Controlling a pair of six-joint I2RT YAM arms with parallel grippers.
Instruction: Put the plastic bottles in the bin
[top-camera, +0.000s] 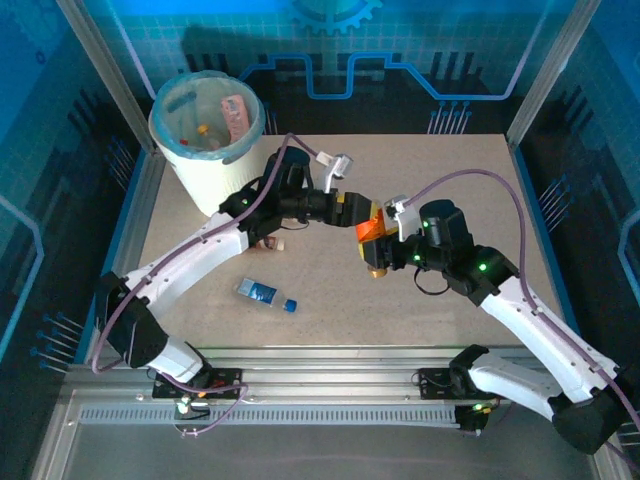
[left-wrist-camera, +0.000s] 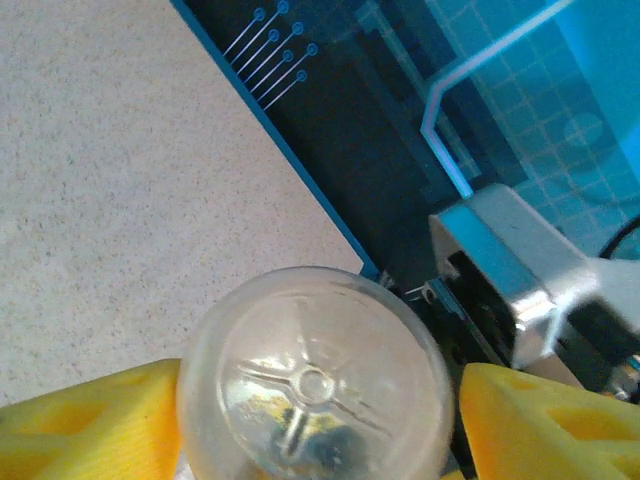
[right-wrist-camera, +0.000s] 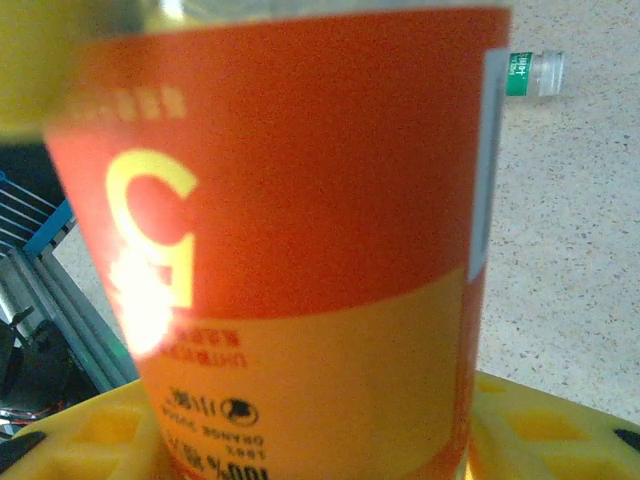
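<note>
Top view: bin (top-camera: 205, 170), round white plastic with a blue liner, already holds several bottles (top-camera: 235, 115). Outstanding: blue bottle (top-camera: 265, 293) on the speckled tabletop (top-camera: 450, 170) nearside of the bin, and orange bottle (top-camera: 371, 232) aloft to the bin's right.
Left wrist: left pincer (left-wrist-camera: 320, 420) apart, flanking the orange bottle's clear ribbed base.
Right wrist: right pincer (right-wrist-camera: 315, 440) clamped on its glossy label.

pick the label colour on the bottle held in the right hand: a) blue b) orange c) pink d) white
b, since the bottle gripped in the right hand wears an orange label with a yellow band, plain in the right wrist view.
</note>
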